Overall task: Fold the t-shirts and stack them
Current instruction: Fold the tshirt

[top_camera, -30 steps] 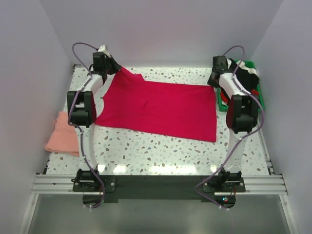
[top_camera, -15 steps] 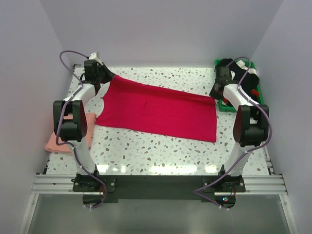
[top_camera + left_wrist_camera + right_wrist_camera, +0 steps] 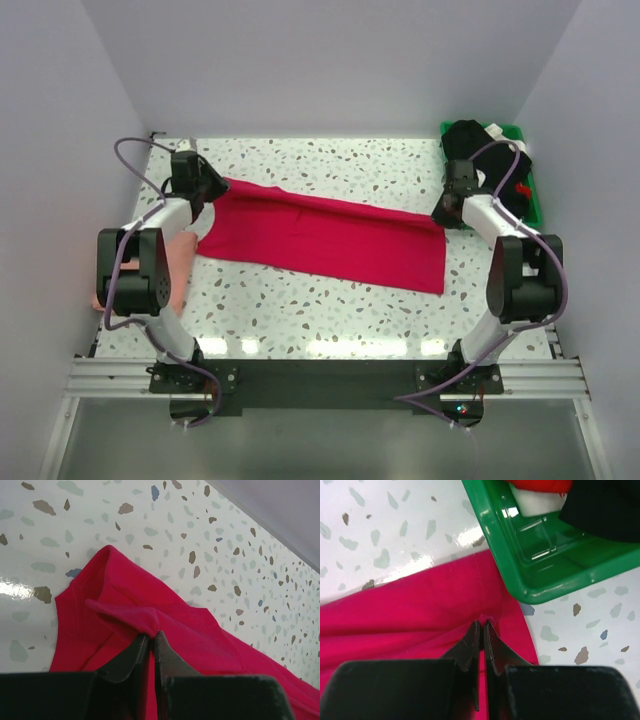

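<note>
Table (image 3: 320, 300): white glossy top with grey and brown speckles, spread out in front of me.
Red t-shirt (image 3: 320, 235): lies across the middle as a long folded band, from the far left down to the right, with a raised fold at its left end.
Pink t-shirt (image 3: 178, 270): flat at the left edge, mostly hidden behind my left arm (image 3: 135, 270). I cannot tell whether it touches the red one.
Green bin (image 3: 545, 587): stands in the far right corner, its near corner just beside the red t-shirt's right end.
</note>
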### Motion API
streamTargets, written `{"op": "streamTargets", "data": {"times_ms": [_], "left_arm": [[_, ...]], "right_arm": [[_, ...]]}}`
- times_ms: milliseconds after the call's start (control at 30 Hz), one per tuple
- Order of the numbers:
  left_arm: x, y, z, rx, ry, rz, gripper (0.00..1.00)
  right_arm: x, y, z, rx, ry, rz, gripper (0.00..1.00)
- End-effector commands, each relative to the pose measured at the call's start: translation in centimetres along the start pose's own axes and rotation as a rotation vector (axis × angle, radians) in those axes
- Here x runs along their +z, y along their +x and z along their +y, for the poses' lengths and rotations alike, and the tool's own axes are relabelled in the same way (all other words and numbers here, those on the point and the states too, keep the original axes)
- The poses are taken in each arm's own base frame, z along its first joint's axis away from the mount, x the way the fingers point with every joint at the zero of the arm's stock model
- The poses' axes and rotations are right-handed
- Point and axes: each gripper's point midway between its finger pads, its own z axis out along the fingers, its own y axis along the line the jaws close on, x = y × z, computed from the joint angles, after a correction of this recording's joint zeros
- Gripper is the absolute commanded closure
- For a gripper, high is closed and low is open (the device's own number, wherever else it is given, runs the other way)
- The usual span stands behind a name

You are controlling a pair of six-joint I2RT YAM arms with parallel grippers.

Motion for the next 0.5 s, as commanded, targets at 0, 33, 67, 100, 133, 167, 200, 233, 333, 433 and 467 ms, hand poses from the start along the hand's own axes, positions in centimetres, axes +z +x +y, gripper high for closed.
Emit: {"op": "streamTargets", "data": {"times_ms": [0,33,67,100,133,167,200,233,333,433,467], "left_arm": [[-1.6,-2.5,0.0,-0.031,-0.023,-0.09,1.0],[-1.8,-2.4,0.2,-0.035,-0.034,-0.091,1.0],[-1.9,-2.3,0.3,-0.035,-0.04,-0.09,1.0],[-2.0,-2.0,0.5,-0.037,-0.045,-0.084,1.0],[-2.1,-2.0,0.6,-0.042,-0.051,-0.087,1.0],[-2.1,-1.8,0.8,-0.046,-0.058,-0.082,1.0],[-2.2,-1.4,1.1,-0.052,-0.068,-0.071,1.0],[-2.2,-1.2,1.2,-0.061,-0.072,-0.067,1.0],[-2.6,-0.3,1.8,-0.092,-0.091,-0.058,1.0],[-3.0,0.5,2.2,-0.123,-0.103,-0.048,1.0],[-3.1,0.7,2.3,-0.131,-0.103,-0.046,1.0]], "right_arm": [[-1.0,-0.3,-0.1,0.035,-0.023,-0.044,1.0],[-1.1,-0.2,-0.2,0.038,-0.026,-0.044,1.0],[-1.1,0.1,-0.1,0.037,-0.034,-0.036,1.0],[-1.0,0.5,-0.2,0.036,-0.034,-0.031,1.0],[-1.0,0.7,-0.2,0.043,-0.036,-0.027,1.0],[-1.0,0.8,-0.2,0.045,-0.044,-0.025,1.0],[-0.9,1.2,-0.3,0.046,-0.044,-0.02,1.0],[-0.8,1.4,-0.4,0.049,-0.041,-0.014,1.0],[-0.8,1.9,-0.4,0.058,-0.047,-0.007,0.97],[-1.3,2.0,-0.3,0.071,-0.059,-0.014,0.91],[-1.3,2.0,-0.4,0.071,-0.057,-0.015,0.89]]}}
